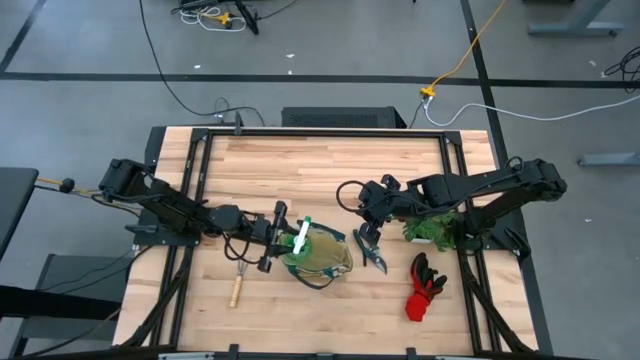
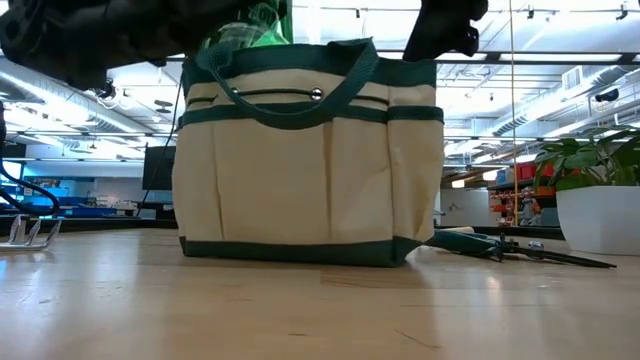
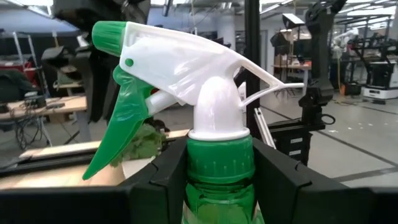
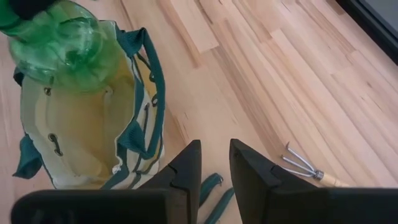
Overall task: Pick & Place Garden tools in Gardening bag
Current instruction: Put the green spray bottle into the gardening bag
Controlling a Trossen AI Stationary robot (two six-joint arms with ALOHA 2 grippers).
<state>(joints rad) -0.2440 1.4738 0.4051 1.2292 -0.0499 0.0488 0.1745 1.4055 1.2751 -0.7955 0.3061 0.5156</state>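
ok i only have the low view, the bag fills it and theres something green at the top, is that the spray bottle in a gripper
Observer: Yes, the left gripper is clamped on the spray bottle at its neck, above the mouth of the gardening bag.
Operator: wheres the right one
Observer: The right gripper hovers beside the bag, with nothing between its fingers.
Operator: anything out of my sight
Observer: The red-black gloves lie on the table, off to the bag's right.

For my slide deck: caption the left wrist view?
Left gripper clamps the green spray bottle by its neck, white nozzle up.
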